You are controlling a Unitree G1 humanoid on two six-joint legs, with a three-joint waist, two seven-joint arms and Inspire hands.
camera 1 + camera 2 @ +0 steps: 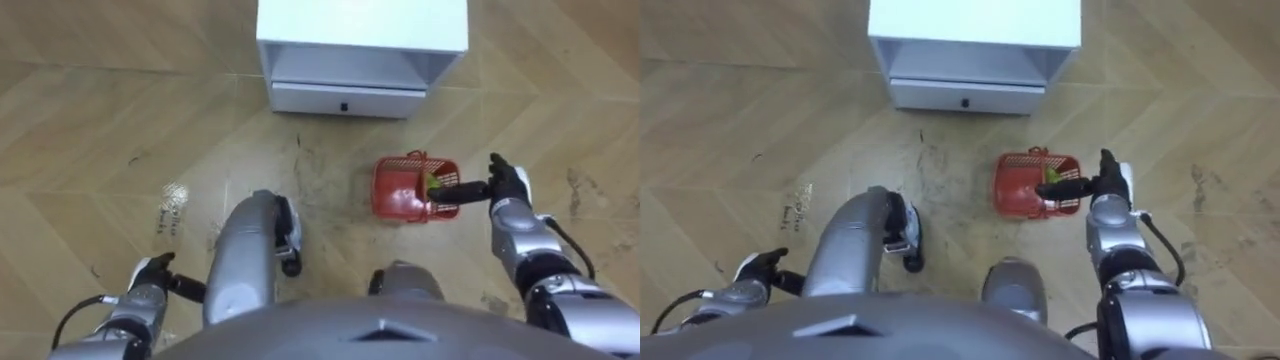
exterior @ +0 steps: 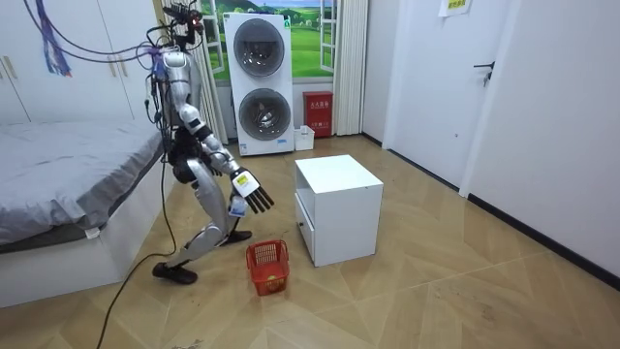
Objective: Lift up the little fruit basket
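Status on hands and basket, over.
Right hand open, above red plastic basket. Left hand low at side. Basket on wooden floor, ungrasped. Nothing blocking.

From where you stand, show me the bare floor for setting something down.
Bare floor lies left of the white cabinet, and a strip runs between the cabinet and the red basket. Crowded: the basket's right side, where the open right hand hangs above it. The left hand hangs at lower left.
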